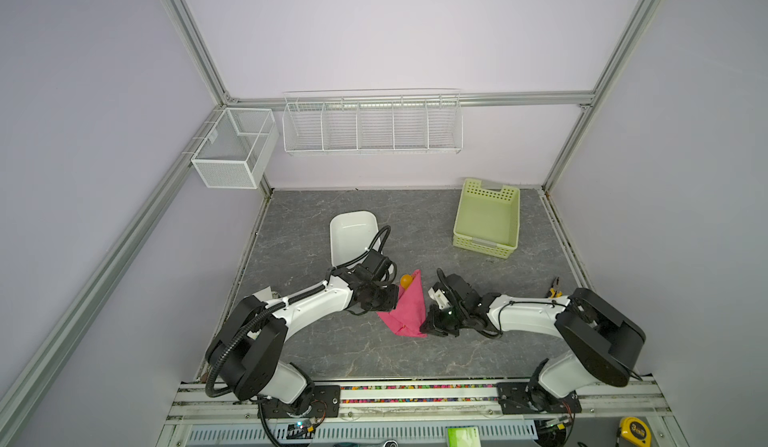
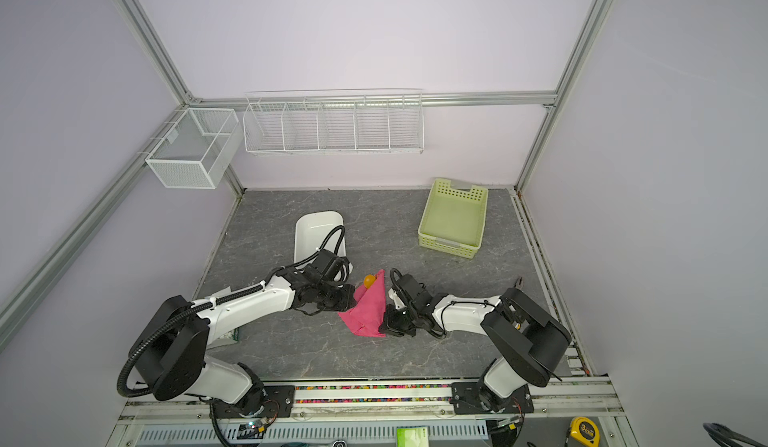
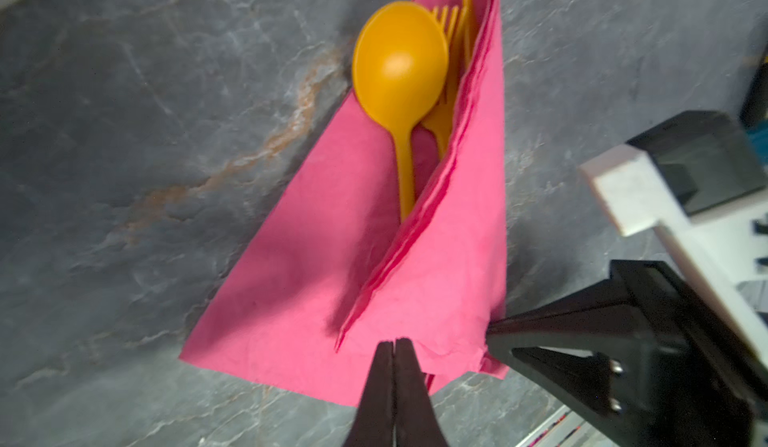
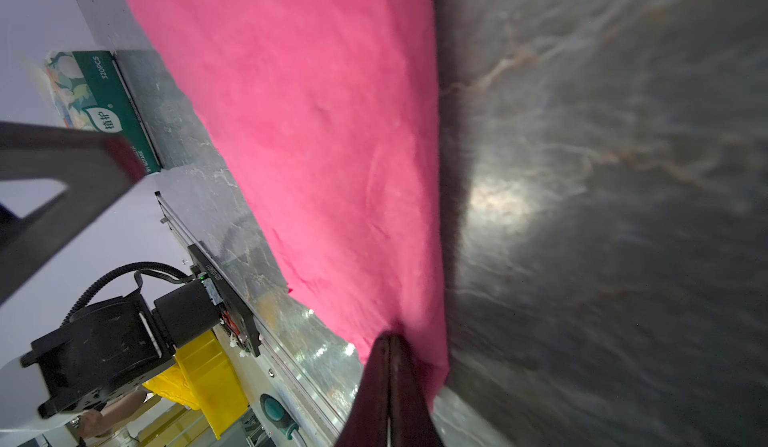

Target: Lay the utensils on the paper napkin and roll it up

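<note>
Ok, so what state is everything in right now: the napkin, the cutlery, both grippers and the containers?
paper napkin: folded into a triangle, not yet rolled.
spoon: tucked in the fold, bowl sticking out.
fork: tucked beside it, tines showing.
left gripper: shut, tips above the napkin.
right gripper: shut at the napkin's corner.
white tub: upright, looks empty.
green basket: upright, empty.

White arms [image 1: 316,303], black joints, seemingly ribbed cable [image 2: 123,372]
</note>
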Controlling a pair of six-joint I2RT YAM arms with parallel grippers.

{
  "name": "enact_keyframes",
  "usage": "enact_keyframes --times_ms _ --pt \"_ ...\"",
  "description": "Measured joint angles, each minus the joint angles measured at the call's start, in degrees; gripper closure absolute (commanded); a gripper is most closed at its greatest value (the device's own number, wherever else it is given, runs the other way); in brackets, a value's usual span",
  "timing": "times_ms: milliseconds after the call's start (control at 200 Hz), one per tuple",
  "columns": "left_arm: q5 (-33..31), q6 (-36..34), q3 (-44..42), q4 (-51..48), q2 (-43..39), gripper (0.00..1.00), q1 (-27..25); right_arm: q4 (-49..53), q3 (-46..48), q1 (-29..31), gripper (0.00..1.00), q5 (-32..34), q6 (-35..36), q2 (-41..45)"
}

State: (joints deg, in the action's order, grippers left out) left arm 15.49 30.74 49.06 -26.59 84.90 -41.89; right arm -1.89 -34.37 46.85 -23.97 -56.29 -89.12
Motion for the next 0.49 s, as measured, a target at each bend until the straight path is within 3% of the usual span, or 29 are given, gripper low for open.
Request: enact_keyframes --times_ms 495 --pt "6.75 0.46 -0.96 6.01 6.97 1.00 -0.13 0.42 0.00 0.00 0.93 0.59 0.00 0.35"
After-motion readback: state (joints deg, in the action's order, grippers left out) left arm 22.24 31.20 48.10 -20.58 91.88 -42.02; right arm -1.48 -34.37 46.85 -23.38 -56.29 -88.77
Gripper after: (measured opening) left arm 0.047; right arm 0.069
